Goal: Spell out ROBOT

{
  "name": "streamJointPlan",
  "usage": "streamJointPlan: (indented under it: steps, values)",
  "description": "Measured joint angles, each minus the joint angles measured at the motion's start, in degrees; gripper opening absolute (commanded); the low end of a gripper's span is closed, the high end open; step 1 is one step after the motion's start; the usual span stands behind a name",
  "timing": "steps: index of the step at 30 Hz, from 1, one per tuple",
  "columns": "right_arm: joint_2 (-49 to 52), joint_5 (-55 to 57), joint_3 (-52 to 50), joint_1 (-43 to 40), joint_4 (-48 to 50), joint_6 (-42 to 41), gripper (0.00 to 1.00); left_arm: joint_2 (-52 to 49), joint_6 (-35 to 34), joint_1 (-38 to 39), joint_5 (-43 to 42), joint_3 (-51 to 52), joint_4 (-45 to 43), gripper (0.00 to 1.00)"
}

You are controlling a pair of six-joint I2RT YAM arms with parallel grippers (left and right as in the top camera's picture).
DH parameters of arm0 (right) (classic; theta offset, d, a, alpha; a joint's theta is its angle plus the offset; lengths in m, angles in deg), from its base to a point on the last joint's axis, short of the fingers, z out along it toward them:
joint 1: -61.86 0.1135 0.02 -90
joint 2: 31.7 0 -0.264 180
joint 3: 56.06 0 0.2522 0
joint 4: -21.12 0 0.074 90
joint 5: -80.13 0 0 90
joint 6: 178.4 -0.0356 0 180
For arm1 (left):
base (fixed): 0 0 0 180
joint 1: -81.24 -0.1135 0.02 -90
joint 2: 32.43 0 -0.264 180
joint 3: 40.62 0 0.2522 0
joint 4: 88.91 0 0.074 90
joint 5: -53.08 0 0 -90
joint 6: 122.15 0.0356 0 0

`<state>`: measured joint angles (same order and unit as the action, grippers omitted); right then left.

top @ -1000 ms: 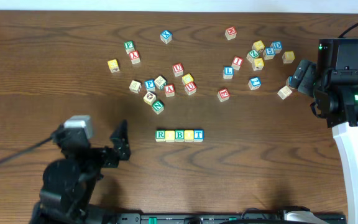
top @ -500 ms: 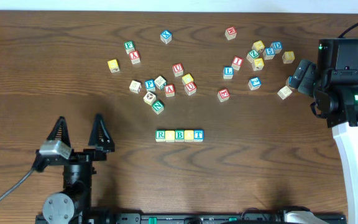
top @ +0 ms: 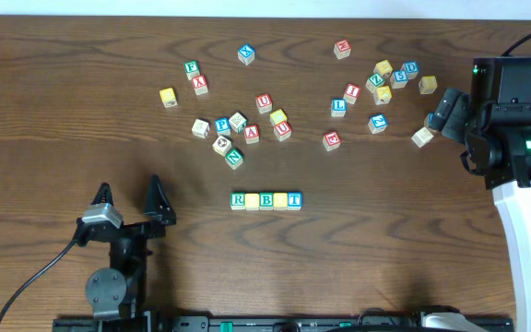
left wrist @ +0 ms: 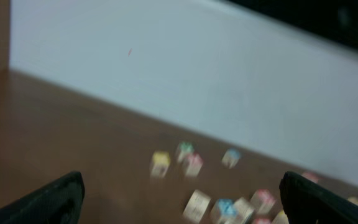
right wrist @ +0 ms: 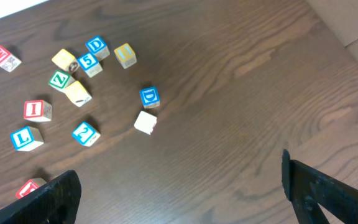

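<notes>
Five cubes stand side by side in a row at the table's middle front: green R (top: 238, 199), a yellow-faced cube (top: 252, 199), green B (top: 265, 199), another yellow-faced cube (top: 280, 199) and blue T (top: 294, 199). My left gripper (top: 129, 194) is well left of the row, open and empty, pointing toward the far side. Its wrist view is blurred, with the left gripper (left wrist: 182, 199) spread wide before loose cubes and the white wall. My right gripper (top: 439, 115) hangs open at the right edge near loose cubes. The right gripper (right wrist: 182, 196) holds nothing. The row is outside both wrist views.
Many loose letter cubes lie scattered across the far half, among them red U (top: 263, 101), red A (top: 252, 135) and blue L (top: 338, 106). A blue D cube (right wrist: 149, 97) and a plain cube (right wrist: 145, 122) lie just ahead of the right gripper.
The left arm has swung from pointing toward the far side and downward beside the row to pointing about level, further left of the row. Right arm and cubes are unmoved.
</notes>
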<state>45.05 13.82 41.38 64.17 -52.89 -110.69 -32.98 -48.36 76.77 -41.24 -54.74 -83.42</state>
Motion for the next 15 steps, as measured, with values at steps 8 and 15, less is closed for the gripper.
streamJointPlan:
  steps: [8,15]
  values:
    - [0.0,0.0,0.0,0.0,0.0,0.0,0.99,0.0,0.4,0.0,1.7,-0.3,9.5,0.99]
    - [0.0,0.0,0.0,0.0,0.0,0.0,0.99,0.0,1.0,0.0,1.7,-0.3,9.5,0.99]
